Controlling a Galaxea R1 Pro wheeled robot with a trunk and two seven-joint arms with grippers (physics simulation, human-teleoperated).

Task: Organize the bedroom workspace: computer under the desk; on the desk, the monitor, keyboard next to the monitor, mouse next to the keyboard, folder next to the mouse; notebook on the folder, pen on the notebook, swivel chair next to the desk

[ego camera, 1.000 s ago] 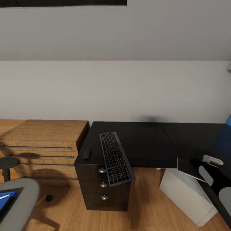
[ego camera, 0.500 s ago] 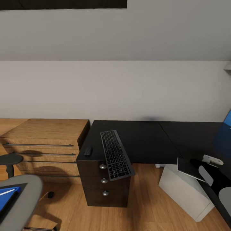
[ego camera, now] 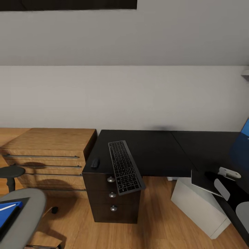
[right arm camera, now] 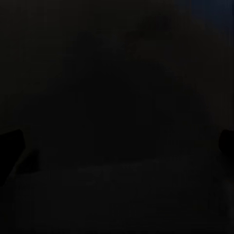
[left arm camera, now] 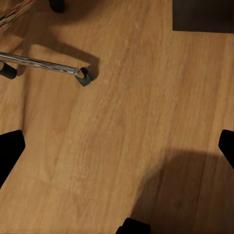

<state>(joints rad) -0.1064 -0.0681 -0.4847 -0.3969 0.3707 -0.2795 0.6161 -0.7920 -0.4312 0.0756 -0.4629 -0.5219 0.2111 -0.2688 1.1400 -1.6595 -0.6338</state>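
The black desk [ego camera: 155, 152] stands against the wall. The keyboard [ego camera: 124, 167] lies slanted on it, its near end hanging over the drawers. The small black mouse [ego camera: 94, 163] sits left of the keyboard. The white computer [ego camera: 199, 205] stands under the desk. At the lower left is the swivel chair [ego camera: 24, 214], with the blue folder [ego camera: 6, 213] on a dark flat thing that may be the notebook. A white line on the folder may be the pen. The monitor is mostly out of view at the right edge. My left gripper [left arm camera: 117, 151] hangs open over the floor. My right gripper [right arm camera: 117, 146] is open over a black surface.
A light wooden drawer chest [ego camera: 48, 155] adjoins the desk's left side. My right arm [ego camera: 224, 186] lies over the desk's right wing beside a flat dark slab with a pale edge [ego camera: 205, 183]. A chrome chair leg with a caster [left arm camera: 80, 75] crosses the wooden floor [left arm camera: 146, 122].
The whole head view shifted a little between one second and half a second ago, so the camera moved. Since then it has held still. Nothing on the desk or chair has moved.
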